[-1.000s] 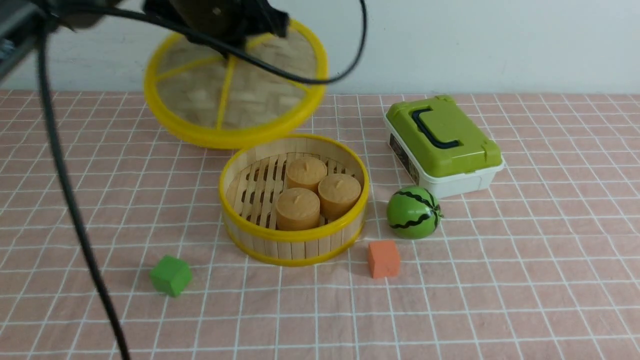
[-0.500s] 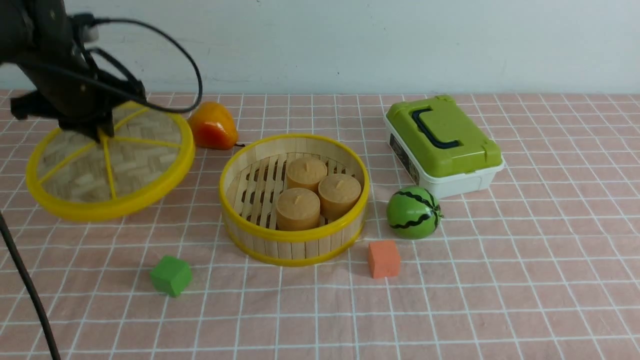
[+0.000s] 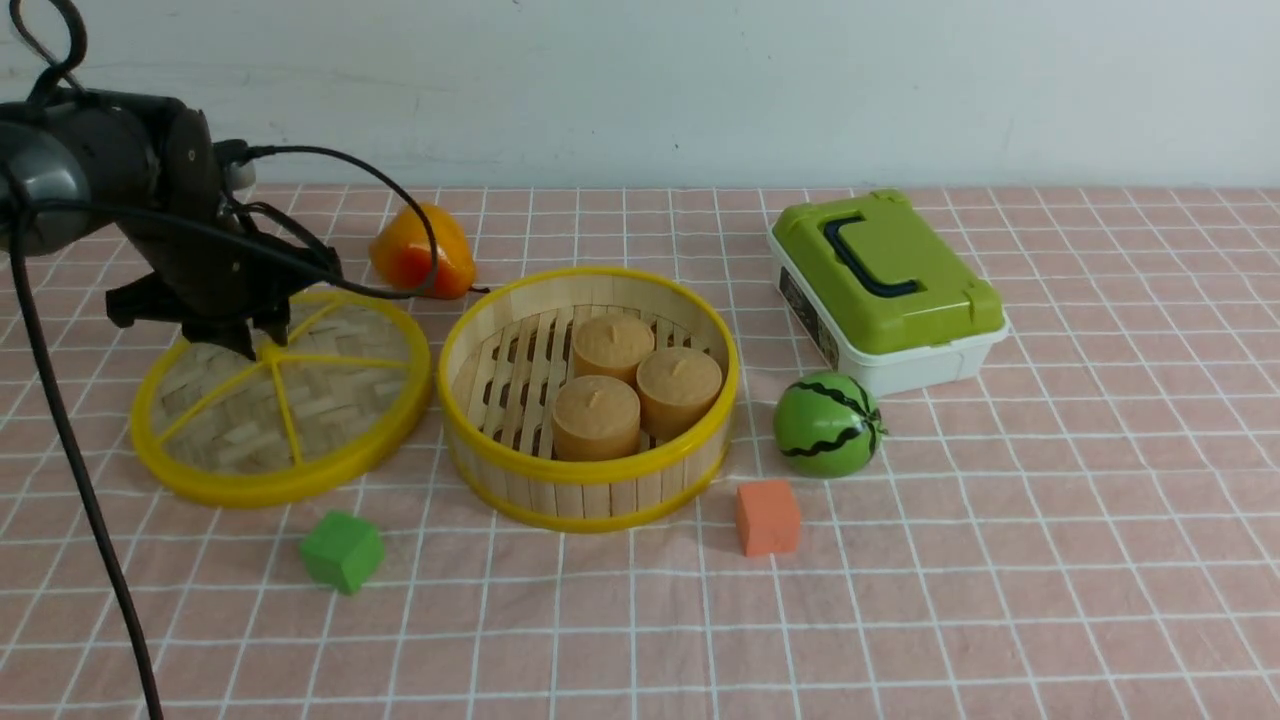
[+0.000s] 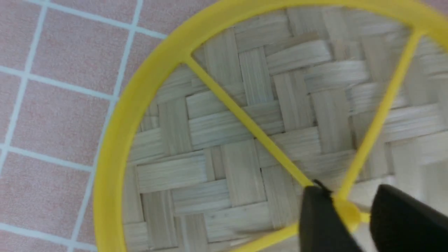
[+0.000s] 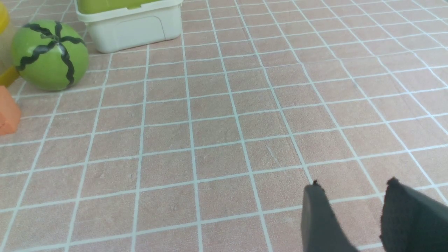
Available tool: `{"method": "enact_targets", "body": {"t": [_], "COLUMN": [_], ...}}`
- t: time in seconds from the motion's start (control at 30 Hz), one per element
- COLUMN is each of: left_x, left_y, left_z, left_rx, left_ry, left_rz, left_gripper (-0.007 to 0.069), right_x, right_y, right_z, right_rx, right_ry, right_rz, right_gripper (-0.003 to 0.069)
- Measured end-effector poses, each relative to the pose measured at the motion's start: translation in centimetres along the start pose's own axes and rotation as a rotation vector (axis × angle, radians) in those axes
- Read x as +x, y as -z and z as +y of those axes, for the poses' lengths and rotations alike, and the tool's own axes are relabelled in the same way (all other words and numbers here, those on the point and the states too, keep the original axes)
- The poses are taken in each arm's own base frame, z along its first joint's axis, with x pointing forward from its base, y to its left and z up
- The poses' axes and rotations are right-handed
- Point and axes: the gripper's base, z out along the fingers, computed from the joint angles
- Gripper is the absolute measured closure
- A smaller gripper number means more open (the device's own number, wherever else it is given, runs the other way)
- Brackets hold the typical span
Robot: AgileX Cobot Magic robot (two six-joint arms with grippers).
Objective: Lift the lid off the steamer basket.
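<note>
- On the left of the pink, white-gridded tablecloth [image 3: 1000,600], the flat round lid [image 3: 330,405] of woven pale bamboo strips sits low over the cloth. It is off the steamer basket and just beside that basket's left wall. Whether its rim rests on the cloth cannot be told.
- Its flat strips cross in a basket-weave pattern, framed by a smooth yellow plastic rim. Thin yellow spokes meet at a small centre knob [image 4: 348,213].
- The left gripper [image 3: 250,338] points down from a dark, rounded arm that reaches in from the far left. In the wrist view its two black fingers [image 4: 318,224] straddle the knob, opening.
- At the centre stands the steamer basket [image 3: 590,490], a round shallow tub of upright pale bamboo slats between yellow plastic rims, with a slatted floor.
- Three tan, flat-topped cylinders [image 3: 640,385] sit close together in its right half.
- Beyond the basket to the far left lies a glossy orange pepper-shaped toy [image 3: 420,255].
- To the right stands a white plastic box [image 3: 930,365] with a green top and a dark handle.
- Near the box are a shiny green ball [image 3: 828,423] with wavy black stripes and a matte orange cube [image 3: 767,517].
- A green cube [image 3: 342,551] sits on the near left.
- The right gripper [image 5: 353,189] hangs low over bare cloth on the right, its dark fingers spread apart with cloth showing between them.
</note>
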Motion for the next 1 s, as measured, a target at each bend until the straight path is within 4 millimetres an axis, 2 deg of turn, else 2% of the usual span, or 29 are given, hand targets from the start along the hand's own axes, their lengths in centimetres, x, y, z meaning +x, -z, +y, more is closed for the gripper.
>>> {"method": "enact_targets", "body": {"t": [0.07,0.17,0.23,0.27,0.3,0.4,0.43,0.47,0.53,0.6,0.67,0.73,0.8,1.0], "left_x": [-0.5,-0.8,-1.6,-1.8,-2.0,-2.4,-2.3,-2.1,-1.1,0.5,3.0,4.4,8.1,15.9], "left_y": [1.4,3.0,7.3,8.4,10.6,18.6,19.1,22.8,27.8,31.4,34.9,35.9,37.2,34.4], "left_z": [-0.1,-0.1,0.0,0.0,0.0,0.3,0.3,0.5,1.0,1.7,2.8,3.3,4.6,7.1], "left_rx": [0.01,0.018,0.035,0.04,0.057,0.132,0.138,0.175,0.225,0.251,0.271,0.275,0.281,0.284], "left_ry": [0.004,0.006,0.01,0.01,0.015,0.039,0.039,0.036,0.024,0.001,-0.025,-0.032,-0.035,-0.014], "left_rz": [-0.026,-0.047,-0.103,-0.12,-0.155,-0.303,-0.314,-0.389,-0.493,-0.564,-0.634,-0.655,-0.677,-0.662], "left_gripper": [0.0291,0.0281,0.0334,0.0354,0.0393,0.0531,0.054,0.0598,0.0637,0.0637,0.0637,0.0637,0.0637,0.0637], "right_x": [0.0,0.0,0.0,0.0,0.0,0.0,0.0,0.0,0.0,0.0,0.0,0.0,0.0,0.0], "right_y": [0.0,0.0,0.0,0.0,0.0,0.0,0.0,0.0,0.0,0.0,0.0,0.0,0.0,0.0], "right_z": [0.0,0.0,0.0,0.0,0.0,0.0,0.0,0.0,0.0,0.0,0.0,0.0,0.0,0.0], "right_rx": [0.0,0.0,0.0,0.0,0.0,0.0,0.0,0.0,0.0,0.0,0.0,0.0,0.0,0.0], "right_ry": [0.0,0.0,0.0,0.0,0.0,0.0,0.0,0.0,0.0,0.0,0.0,0.0,0.0,0.0], "right_rz": [0.0,0.0,0.0,0.0,0.0,0.0,0.0,0.0,0.0,0.0,0.0,0.0,0.0,0.0], "right_gripper": [0.0418,0.0418,0.0418,0.0418,0.0418,0.0418,0.0418,0.0418,0.0418,0.0418,0.0418,0.0418,0.0418,0.0418]}}
